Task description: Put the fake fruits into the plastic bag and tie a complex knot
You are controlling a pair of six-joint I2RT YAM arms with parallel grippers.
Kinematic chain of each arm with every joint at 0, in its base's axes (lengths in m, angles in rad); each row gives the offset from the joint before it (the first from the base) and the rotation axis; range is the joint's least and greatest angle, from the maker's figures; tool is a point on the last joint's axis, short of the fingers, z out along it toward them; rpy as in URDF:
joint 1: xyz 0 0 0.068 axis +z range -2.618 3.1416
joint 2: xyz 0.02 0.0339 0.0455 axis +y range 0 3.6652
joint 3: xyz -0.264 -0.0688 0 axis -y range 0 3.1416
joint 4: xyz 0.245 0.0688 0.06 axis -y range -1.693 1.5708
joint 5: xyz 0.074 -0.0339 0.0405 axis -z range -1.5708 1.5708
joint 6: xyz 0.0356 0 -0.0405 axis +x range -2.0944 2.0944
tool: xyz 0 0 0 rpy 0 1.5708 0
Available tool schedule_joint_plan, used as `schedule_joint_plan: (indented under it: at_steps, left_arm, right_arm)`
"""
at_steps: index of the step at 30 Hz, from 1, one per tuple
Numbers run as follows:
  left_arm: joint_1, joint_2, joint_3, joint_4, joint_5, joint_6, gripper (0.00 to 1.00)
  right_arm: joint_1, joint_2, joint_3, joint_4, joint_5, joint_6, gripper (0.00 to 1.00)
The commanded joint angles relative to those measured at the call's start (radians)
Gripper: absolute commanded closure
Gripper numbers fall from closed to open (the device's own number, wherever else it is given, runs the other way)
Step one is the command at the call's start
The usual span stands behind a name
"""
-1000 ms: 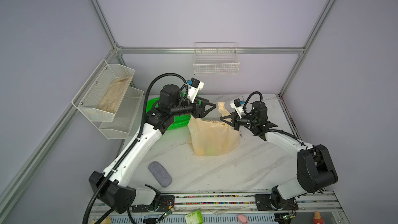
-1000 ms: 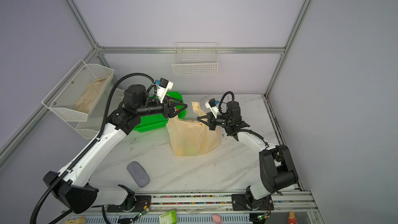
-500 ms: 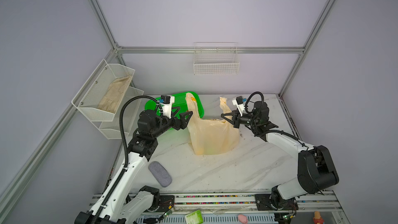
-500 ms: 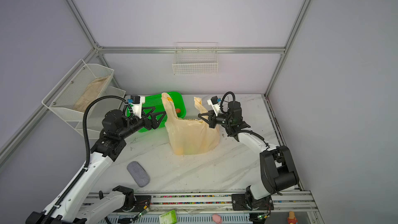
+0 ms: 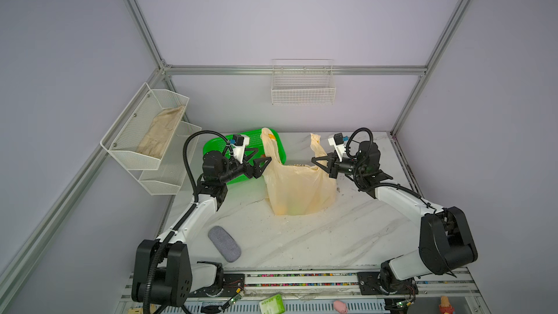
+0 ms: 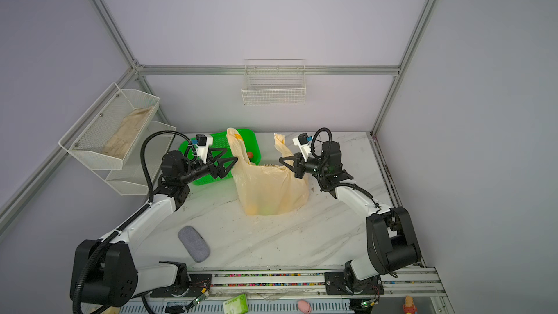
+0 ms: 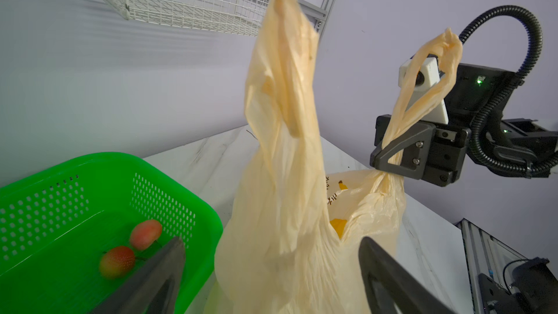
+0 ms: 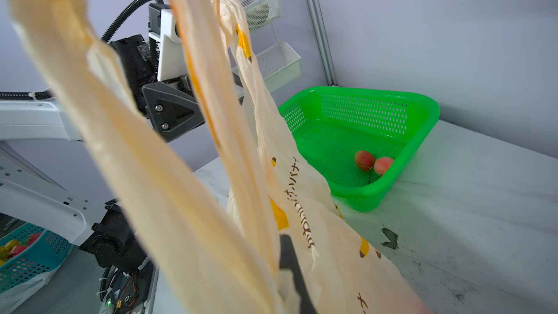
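Note:
The plastic bag (image 5: 299, 188) (image 6: 268, 190) stands on the marble table with both handles up. My right gripper (image 5: 314, 162) (image 6: 281, 160) (image 7: 379, 154) is shut on the base of the bag's right handle (image 7: 422, 86). My left gripper (image 5: 262, 158) (image 6: 231, 155) (image 7: 271, 247) is open at the bag's left side, and the free left handle (image 7: 283, 70) rises just ahead of its wide jaws. Two red fake fruits (image 7: 146, 234) (image 8: 364, 160) lie in the green basket (image 7: 105, 158) (image 8: 362, 90). Something yellow (image 7: 338, 226) shows inside the bag.
A grey oblong pad (image 5: 225, 243) lies near the table's front left. White mesh shelves (image 5: 145, 128) hang on the left wall and a wire basket (image 5: 303, 86) on the back wall. The green basket (image 5: 217, 146) sits behind my left gripper.
My left arm has drawn back to the left and down from over the bag, its jaws wider. The left handle now stands up free. The right gripper has kept its grip.

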Motion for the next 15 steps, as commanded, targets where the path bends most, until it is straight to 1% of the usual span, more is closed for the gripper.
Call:
schedule_joint_plan:
  at_steps: [1, 5, 6, 7, 11, 13, 14, 15]
  left_arm:
    - [0.017, 0.037, 0.037, 0.106, 0.127, 0.076, 0.14]
    - [0.022, 0.104, 0.087, 0.120, 0.193, 0.087, 0.20]
    - [0.022, 0.153, 0.098, 0.130, 0.201, 0.084, 0.21]
    - [0.022, 0.172, 0.114, 0.140, 0.213, 0.078, 0.22]
    - [0.022, 0.246, 0.176, 0.194, 0.289, 0.044, 0.23]
    - [0.022, 0.291, 0.213, 0.239, 0.337, 0.011, 0.23]
    - [0.022, 0.318, 0.228, 0.273, 0.358, -0.047, 0.23]
    - [0.021, 0.336, 0.237, 0.308, 0.372, -0.080, 0.23]
  right_arm:
    - [-0.007, -0.014, 0.007, 0.035, 0.002, -0.009, 1.00]
    - [-0.006, -0.016, 0.005, 0.031, 0.012, -0.017, 1.00]
    - [-0.006, -0.017, 0.005, 0.027, 0.014, -0.021, 1.00]
    - [-0.006, -0.017, 0.005, 0.023, 0.019, -0.024, 1.00]
    - [-0.008, -0.011, 0.010, 0.008, 0.031, -0.032, 1.00]
    - [-0.008, -0.008, 0.014, 0.002, 0.036, -0.037, 1.00]
    - [-0.008, -0.007, 0.016, -0.001, 0.038, -0.039, 1.00]
    - [-0.008, -0.005, 0.017, -0.005, 0.041, -0.042, 1.00]
